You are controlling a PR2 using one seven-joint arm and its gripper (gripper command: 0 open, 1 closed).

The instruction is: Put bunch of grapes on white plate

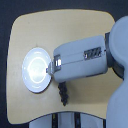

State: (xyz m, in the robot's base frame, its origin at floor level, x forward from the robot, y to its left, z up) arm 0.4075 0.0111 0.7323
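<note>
view: exterior view, looking down on the table (30, 27)
table: light wood top with rounded corners, dark floor around it
white plate: white plate (36, 69) sits flat toward the exterior view's left side of the table; round, glossy, raised inner ring visible; nothing lying on it that I can see
bunch of grapes: bunch of grapes (63, 94) is on the table, not on the plate; a dark narrow cluster poking out from under the arm's lower edge, just off the plate's lower-right rim as seen in the exterior view; upper part hidden by the arm, so I can't tell its full length
arm: big grey-white PR2 forearm (82, 60) comes in from the exterior view's right and runs across the table centre toward the plate
gripper: gripper (50, 67) end is at the plate's right rim in the exterior view, a small metallic bit showing there; too blurred and blocky to say if it's wide or narrow, can't tell; can't tell if it touches the plate either
grapes vs gripper: grapes are below the arm in the picture, near the wrist; no visible hold on them
bottom edge: pale robot body parts (60, 120) at the lower edge of the picture, details unclear
</note>
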